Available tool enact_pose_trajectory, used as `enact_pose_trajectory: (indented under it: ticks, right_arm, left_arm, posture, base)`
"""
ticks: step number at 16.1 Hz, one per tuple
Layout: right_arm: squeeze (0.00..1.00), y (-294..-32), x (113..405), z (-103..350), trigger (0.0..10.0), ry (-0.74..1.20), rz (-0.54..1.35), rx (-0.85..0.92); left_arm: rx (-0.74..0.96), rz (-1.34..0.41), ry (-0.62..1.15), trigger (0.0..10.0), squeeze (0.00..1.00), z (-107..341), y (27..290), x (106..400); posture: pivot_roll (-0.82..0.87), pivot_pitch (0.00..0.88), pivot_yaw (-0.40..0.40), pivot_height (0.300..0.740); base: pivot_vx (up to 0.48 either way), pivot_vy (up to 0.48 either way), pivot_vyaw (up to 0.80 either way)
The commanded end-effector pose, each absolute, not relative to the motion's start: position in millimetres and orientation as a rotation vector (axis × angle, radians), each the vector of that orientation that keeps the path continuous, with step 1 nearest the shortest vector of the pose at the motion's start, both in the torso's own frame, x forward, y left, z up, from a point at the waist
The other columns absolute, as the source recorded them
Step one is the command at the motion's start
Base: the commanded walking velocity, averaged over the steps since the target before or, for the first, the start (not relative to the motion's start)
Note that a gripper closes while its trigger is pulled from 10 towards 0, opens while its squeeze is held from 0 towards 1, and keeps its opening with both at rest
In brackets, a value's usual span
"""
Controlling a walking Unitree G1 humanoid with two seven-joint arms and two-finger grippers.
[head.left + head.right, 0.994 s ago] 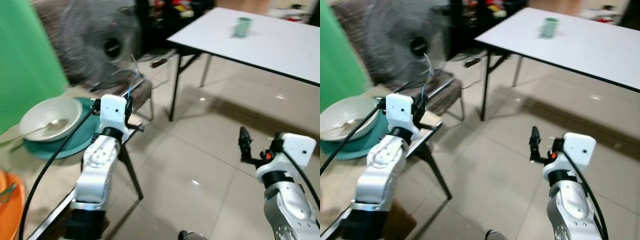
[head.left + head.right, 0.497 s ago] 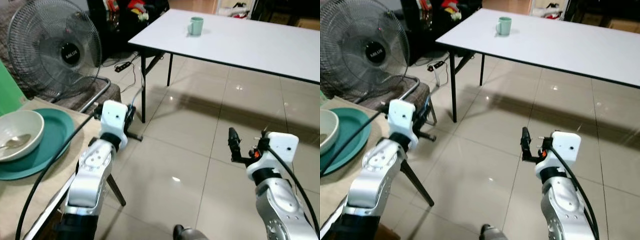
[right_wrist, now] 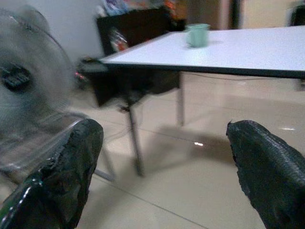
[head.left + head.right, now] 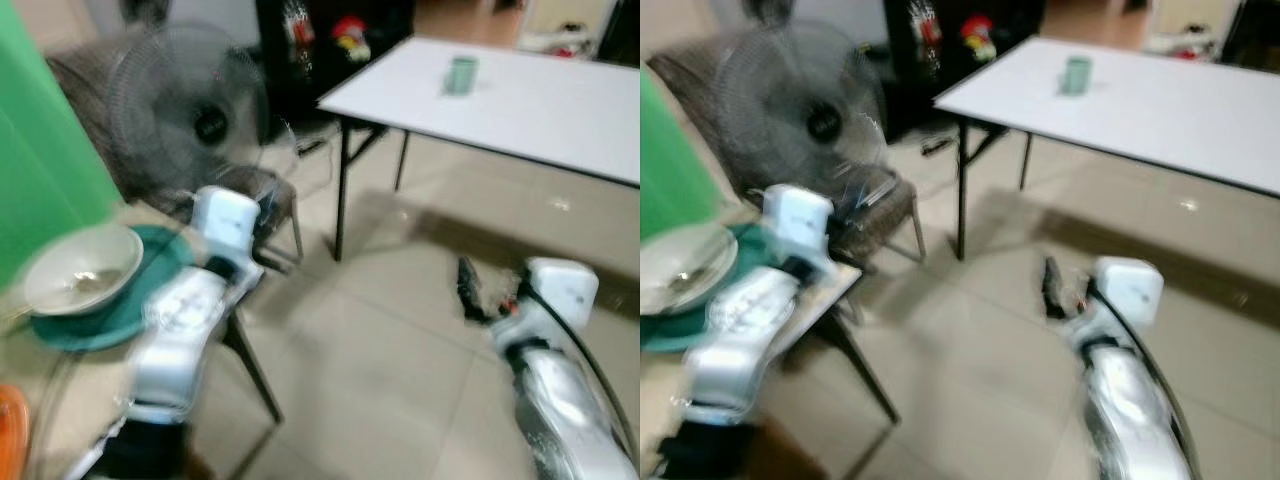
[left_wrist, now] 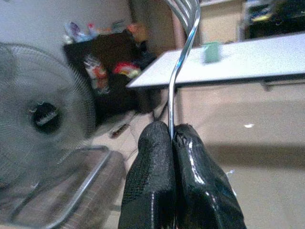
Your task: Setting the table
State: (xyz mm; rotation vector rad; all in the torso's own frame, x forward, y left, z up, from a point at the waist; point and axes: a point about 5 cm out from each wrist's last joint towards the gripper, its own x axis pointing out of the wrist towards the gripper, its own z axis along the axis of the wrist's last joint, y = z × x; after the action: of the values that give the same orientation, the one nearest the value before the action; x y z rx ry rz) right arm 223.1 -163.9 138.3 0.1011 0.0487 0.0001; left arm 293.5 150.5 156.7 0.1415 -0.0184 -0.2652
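Observation:
My left gripper (image 5: 173, 138) is shut on the handle of a metal fork (image 5: 183, 43), whose tines point up past the fingers. In the eye views that arm is raised beside a small side table (image 4: 60, 380) at my left. On it a white bowl (image 4: 85, 270) holding a spoon rests on a teal plate (image 4: 150, 290). My right gripper (image 3: 164, 131) is open and holds nothing, hanging over the tiled floor at the right (image 4: 465, 285). A green mug (image 4: 461, 74) stands on the long white table (image 4: 540, 100) ahead. The eye views are blurred.
A standing fan (image 4: 190, 110) and a metal-framed chair (image 4: 262, 190) stand between the side table and the white table. An orange plate (image 4: 8, 430) sits at the lower left edge. A green panel (image 4: 50, 140) rises at the left. Tiled floor (image 4: 400, 330) lies ahead.
The camera has swung left and blurred, so the bowl and green panel fill more of the left. Both arms have moved; the fork stays held.

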Motion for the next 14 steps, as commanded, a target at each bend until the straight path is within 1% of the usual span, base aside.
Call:
enact_pose_trajectory:
  ticks: [1,4,8,14]
  right_arm:
    - [0.00,-176,218,136,10.0,0.058,-0.047,0.075]
    - [0.00,-176,220,137,10.0,0.051,-0.043,0.066]
    - [0.00,-178,225,138,10.0,0.045,-0.068,0.017]
    - [0.00,-178,230,139,10.0,0.034,-0.065,0.023]
  left_arm:
    - [0.129,-0.313,-0.024,10.0,0.00,159,137,294]
    - [0.132,-0.308,-0.025,10.0,0.00,159,137,295]
    - [0.128,-0.293,-0.026,10.0,0.00,161,140,299]
    - [0.139,-0.289,-0.020,10.0,0.00,160,143,302]
  posture:
    - [-0.06,0.000,0.057,0.740]
    - [-0.06,0.000,0.057,0.740]
    - [-0.06,0.000,0.054,0.740]
    - [-0.05,0.000,0.049,0.740]
  base:
    - [0.322,0.000,-0.79]
    - [0.331,0.000,-0.79]
    - [0.343,0.000,0.00]
    - [0.402,0.000,0.00]
